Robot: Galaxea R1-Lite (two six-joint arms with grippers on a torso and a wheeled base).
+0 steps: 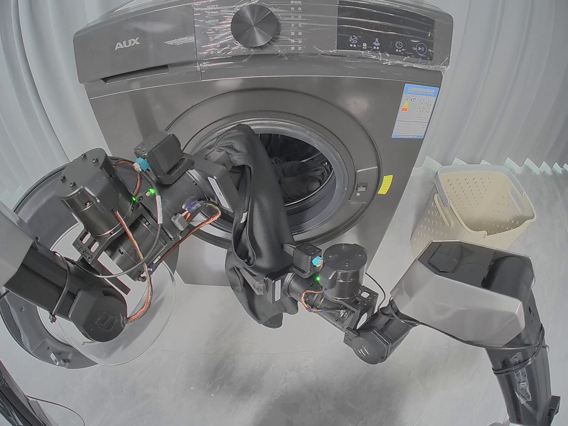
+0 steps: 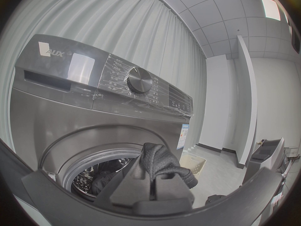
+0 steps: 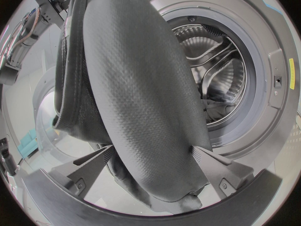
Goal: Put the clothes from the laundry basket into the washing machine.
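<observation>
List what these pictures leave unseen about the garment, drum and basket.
Head view: laundry basket floor's near part, behind the right arm.
Right wrist view: much of the drum, behind the dark garment.
Head view: right gripper fingertips, under the garment.
Left wrist view: garment's hanging length, below the left gripper.

Bright, even indoor light. A ceiling light panel [image 2: 270,7], high beside the washing machine [image 1: 278,90], glows white. Glare streaks the plastic film [image 1: 307,25] on the washing machine's control panel, and its steel drum [image 3: 219,66] gleams. The black garment [image 1: 260,220] hanging at its opening stays a dark mass. Both wrist views bulge like a fisheye, with black corners.
</observation>
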